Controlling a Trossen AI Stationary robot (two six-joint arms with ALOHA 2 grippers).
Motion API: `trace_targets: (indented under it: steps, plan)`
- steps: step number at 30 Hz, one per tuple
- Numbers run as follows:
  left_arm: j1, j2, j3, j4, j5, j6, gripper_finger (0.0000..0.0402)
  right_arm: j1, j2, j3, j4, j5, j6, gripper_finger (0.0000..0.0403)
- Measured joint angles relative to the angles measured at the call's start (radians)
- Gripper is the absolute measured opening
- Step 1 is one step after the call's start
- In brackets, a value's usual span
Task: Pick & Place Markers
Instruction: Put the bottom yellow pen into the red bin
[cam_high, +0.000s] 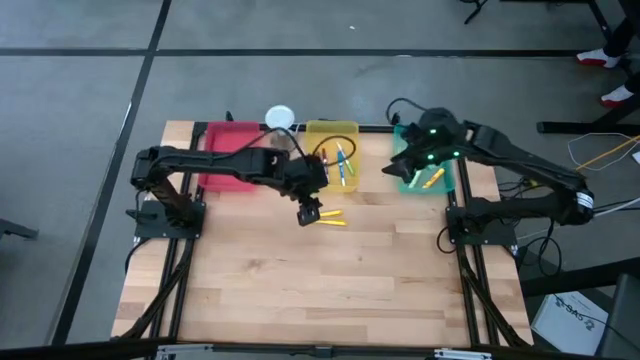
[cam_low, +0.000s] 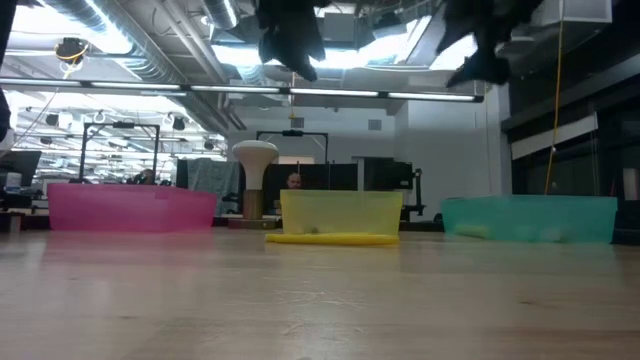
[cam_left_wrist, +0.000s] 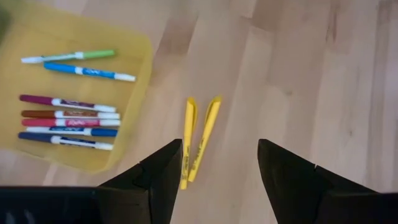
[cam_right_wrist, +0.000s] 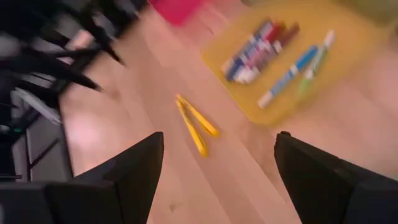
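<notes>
Grey concrete floor (cam_high: 300, 25) crossed by dark lines; exposed ceiling ducts (cam_low: 150, 45) and bright strip lights (cam_low: 370, 55) seen overhead.

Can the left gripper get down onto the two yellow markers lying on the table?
Probably yes. The left gripper hangs open above the two yellow markers, which lie side by side on bare wood just outside the yellow tray, nothing covering them.

You see two yellow markers (cam_left_wrist: 198, 138) flat on worktop (cam_left_wrist: 311, 74), side by side, just beside yellow tray (cam_left_wrist: 140, 68) holding seven more markers (cam_left_wrist: 68, 121).
</notes>
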Motion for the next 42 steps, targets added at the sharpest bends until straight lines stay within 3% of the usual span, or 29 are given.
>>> trace_targets:
  steps: [7, 14, 25, 31, 36, 42]
  plan:
    - [-0.014, 0.128, 0.000, 0.015, -0.007, 0.018, 0.0203, 0.006, -0.080, 0.088, 0.002, 0.024, 0.001, 0.0298]
    - [-0.027, 0.252, 0.000, 0.065, 0.005, 0.162, 0.0203, 0.006, -0.123, 0.093, 0.004, 0.101, 0.003, 0.0298]
    - [-0.061, 0.338, 0.000, 0.126, 0.030, 0.322, 0.0203, 0.006, -0.125, 0.093, 0.003, 0.108, -0.001, 0.0298]
    - [-0.049, 0.374, 0.000, 0.142, 0.031, 0.326, 0.0203, 0.006, -0.125, 0.093, 0.004, 0.108, -0.003, 0.0298]
    - [-0.029, 0.427, 0.000, 0.143, 0.094, 0.318, 0.0203, 0.006, -0.125, 0.093, 0.004, 0.108, -0.009, 0.0298]
    - [-0.029, 0.466, 0.000, 0.150, 0.054, 0.290, 0.0203, 0.006, -0.124, 0.093, 0.004, 0.108, -0.011, 0.0298]
